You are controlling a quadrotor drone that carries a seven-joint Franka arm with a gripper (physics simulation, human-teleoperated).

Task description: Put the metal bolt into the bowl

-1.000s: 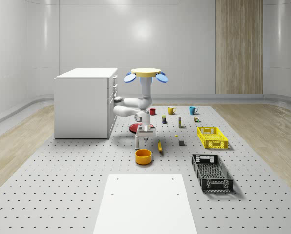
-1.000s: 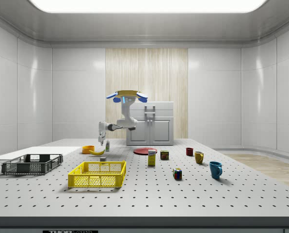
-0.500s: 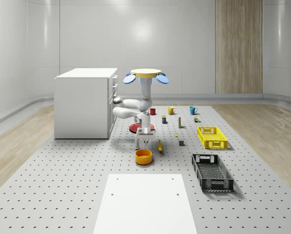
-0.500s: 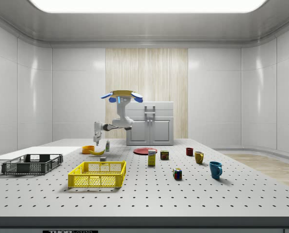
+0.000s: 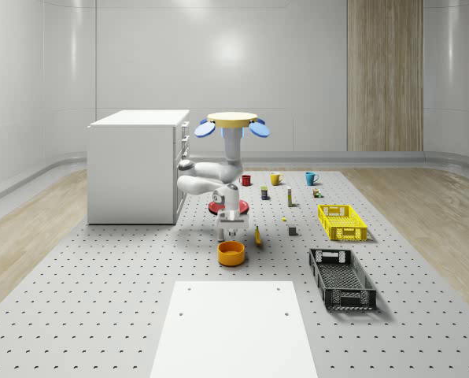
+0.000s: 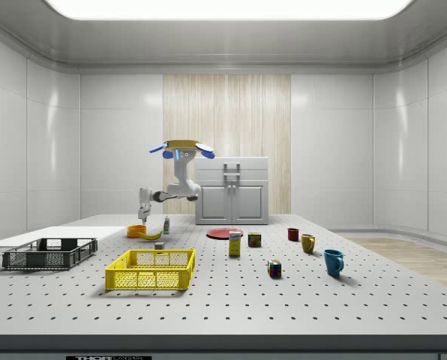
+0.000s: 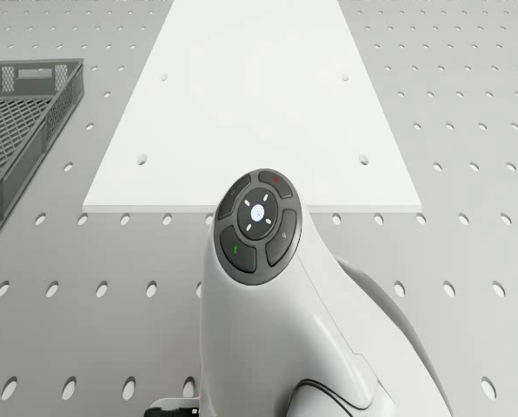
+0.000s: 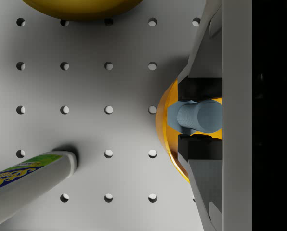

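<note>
Bolt (image 8: pixel 195 116) in claw (image 8: pixel 201 117), bowl (image 8: pixel 166 126) half-hidden behind.

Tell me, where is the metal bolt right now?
The metal bolt is pinched in the gripper, in the air over the orange bowl, near the banana; the drone hovers above.

The whole-scene camera looked down the grey perforated table (image 5: pixel 101 299) from its near end; the side camera watched low from the table's edge. Both took in the hovering drone (image 5: pixel 232 120) and orange round bowl (image 5: pixel 230 253). The drone camera faced downward; the wrist camera sat close above that bowl (image 8: pixel 165 120).
</note>
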